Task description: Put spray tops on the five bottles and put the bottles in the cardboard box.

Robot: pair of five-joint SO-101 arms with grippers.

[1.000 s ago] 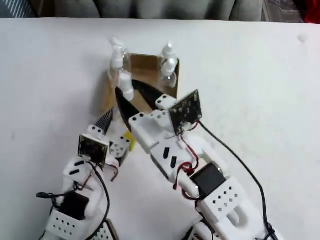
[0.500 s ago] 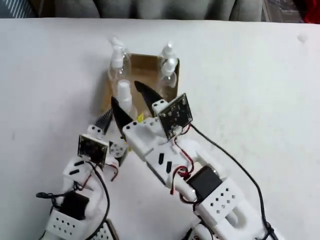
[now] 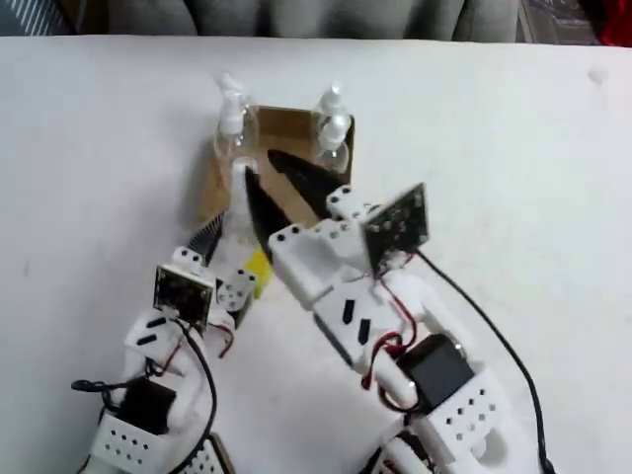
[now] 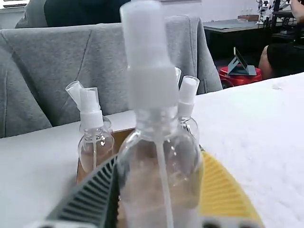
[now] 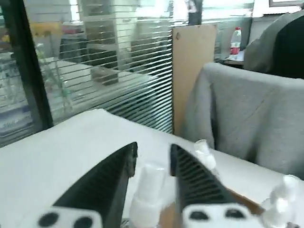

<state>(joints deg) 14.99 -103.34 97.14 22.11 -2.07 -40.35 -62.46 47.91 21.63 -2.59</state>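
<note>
The left gripper [image 3: 235, 247] is sitting at the near left side of the cardboard box [image 3: 286, 126]. Its grey and yellow jaws are closed in against the sides of a clear bottle [image 4: 159, 166] and are gripping it upright. The bottle is wearing a white spray top [image 4: 145, 52] and is standing at the box's near left corner. Whether its base is resting on the box floor cannot be told.

The right gripper [image 5: 153, 148] is hanging over the middle of the box, with its arm coming in from the near right and its black jaws spread apart. In the right wrist view the spray top is showing in the gap between those jaws, close to both. Whether either jaw is touching it cannot be told.

More bottles are standing upright at the far end of the box. The far left bottles [image 3: 233, 120] are filling one corner and the far right bottles [image 3: 335, 126] the other, with two white tops showing at each corner.

The box is lying on the white table [image 3: 494, 128], toward the far edge and a little left of the middle. Both arms are stretching in from the table's near edge. Grey fabric [image 4: 47, 71] is hanging just beyond the far edge.
</note>
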